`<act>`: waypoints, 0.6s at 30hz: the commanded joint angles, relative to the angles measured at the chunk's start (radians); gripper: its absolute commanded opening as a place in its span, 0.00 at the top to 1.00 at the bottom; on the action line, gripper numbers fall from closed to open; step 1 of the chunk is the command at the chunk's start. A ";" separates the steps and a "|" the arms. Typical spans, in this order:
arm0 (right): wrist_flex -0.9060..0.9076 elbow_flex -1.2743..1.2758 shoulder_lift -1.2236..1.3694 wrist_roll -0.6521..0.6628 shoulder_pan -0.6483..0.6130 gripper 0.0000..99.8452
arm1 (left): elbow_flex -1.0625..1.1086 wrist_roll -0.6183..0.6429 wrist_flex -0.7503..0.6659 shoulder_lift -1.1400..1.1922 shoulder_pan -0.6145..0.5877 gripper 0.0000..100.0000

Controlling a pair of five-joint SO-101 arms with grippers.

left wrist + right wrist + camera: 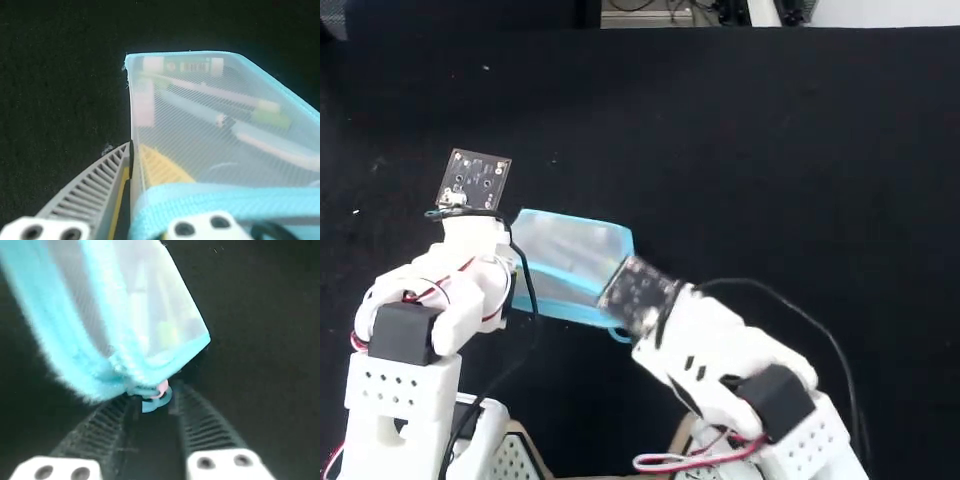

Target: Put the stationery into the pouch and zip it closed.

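While the left gripper (133, 156) is clamped on the 9 o'clock edge of the pouch (570, 255), the right gripper (154, 394) sits at the pouch's 5 o'clock corner. Its tips are closing on the small zipper pull (156, 400). The stationery (200, 107) already lies inside, visible through the mesh as pens and a few flat pieces. The pouch hangs a little toward 8 o'clock of the middle of the dark surface (770, 150).

The step in hand looks like the zipping itself, probably near its end, since the pull is at the corner far from the anchored edge. I cannot tell whether the teeth have fully met.

To do it well, the left gripper should stay fixed so the teal zipper band is taut. The right gripper should draw straight along that band toward 4 o'clock, not upward. Lifting or twisting would buckle the soft mesh and jam the slider. The pull is small and could slip out, so a slow, steady draw is best.
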 commanded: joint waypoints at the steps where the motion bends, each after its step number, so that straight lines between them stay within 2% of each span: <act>1: 0.046 -0.064 -0.068 0.084 -0.014 0.99 | -0.010 -0.005 -0.006 0.006 -0.001 0.96; 6: 0.133 -0.240 -0.084 0.084 -0.014 0.99 | -0.010 -0.005 -0.006 0.006 0.001 0.96; 14: 0.097 -0.285 0.024 0.083 -0.014 0.99 | -0.010 -0.005 -0.006 0.006 -0.002 0.96; 18: 0.048 -0.288 0.038 -0.009 -0.015 0.99 | -0.010 -0.005 -0.006 0.006 -0.004 0.96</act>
